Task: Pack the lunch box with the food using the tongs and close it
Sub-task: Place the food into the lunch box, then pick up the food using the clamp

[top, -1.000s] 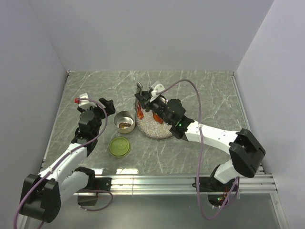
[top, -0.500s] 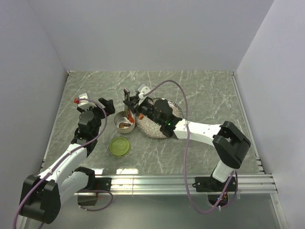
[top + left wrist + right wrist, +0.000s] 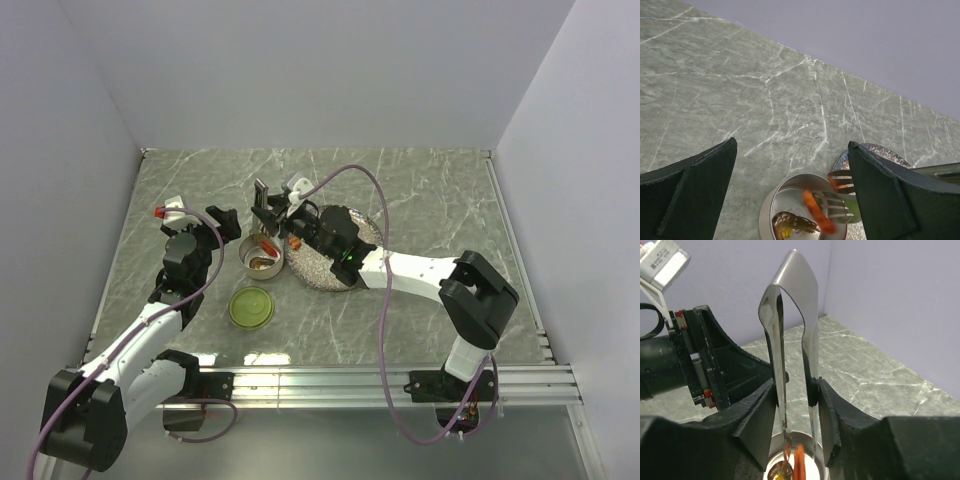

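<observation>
Tongs (image 3: 790, 315) and an orange chunk (image 3: 815, 212) over the lunch box (image 3: 771, 200)
Right gripper (image 3: 796, 390) clamps the tongs; left gripper (image 3: 792, 145) is wide, holding nothing.

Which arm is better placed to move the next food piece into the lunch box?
Right. The right gripper grips the tongs, whose tips hang over the lunch box with an orange chunk at them; the plate lies beside it. The left gripper is open and empty.

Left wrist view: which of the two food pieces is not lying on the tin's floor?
The long orange strip: it is up at the tips of the tongs, over the opening of the tin. The brown piece lies on the tin's floor.
</observation>
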Motion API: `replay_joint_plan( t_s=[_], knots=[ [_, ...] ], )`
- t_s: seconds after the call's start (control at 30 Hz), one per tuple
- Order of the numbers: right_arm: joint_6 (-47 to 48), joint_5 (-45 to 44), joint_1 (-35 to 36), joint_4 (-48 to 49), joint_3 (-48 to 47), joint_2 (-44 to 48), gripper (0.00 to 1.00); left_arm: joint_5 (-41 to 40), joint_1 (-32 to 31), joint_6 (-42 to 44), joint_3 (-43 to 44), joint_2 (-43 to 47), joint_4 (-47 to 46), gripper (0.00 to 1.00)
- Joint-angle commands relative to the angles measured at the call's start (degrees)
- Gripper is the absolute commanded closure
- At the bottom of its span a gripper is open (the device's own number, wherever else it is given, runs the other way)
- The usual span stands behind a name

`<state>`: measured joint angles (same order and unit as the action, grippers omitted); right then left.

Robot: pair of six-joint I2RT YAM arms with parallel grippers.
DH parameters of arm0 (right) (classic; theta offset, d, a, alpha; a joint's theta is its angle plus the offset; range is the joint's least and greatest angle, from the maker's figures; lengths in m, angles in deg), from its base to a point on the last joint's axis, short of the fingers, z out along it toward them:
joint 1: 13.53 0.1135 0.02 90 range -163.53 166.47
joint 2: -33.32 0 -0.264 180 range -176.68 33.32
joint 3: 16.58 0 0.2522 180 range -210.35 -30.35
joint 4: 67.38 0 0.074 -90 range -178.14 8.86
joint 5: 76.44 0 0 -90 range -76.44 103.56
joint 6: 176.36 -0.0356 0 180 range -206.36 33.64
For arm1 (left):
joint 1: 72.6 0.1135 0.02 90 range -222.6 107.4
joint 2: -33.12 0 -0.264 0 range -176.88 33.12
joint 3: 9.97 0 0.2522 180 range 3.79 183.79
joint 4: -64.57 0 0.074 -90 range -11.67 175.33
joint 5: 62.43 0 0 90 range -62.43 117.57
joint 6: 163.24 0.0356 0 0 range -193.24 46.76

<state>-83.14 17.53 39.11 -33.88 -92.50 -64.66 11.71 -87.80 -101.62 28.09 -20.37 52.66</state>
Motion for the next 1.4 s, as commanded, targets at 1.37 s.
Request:
replay_joint_plan(
  t_s=[1.37],
  knots=[
    [5.4, -15.0, -7.5, 13.4, 28.0, 21.2, 0.52, 1.4, 0.0, -0.9, -0.5, 0.7, -1.9, 0.01]
  ],
)
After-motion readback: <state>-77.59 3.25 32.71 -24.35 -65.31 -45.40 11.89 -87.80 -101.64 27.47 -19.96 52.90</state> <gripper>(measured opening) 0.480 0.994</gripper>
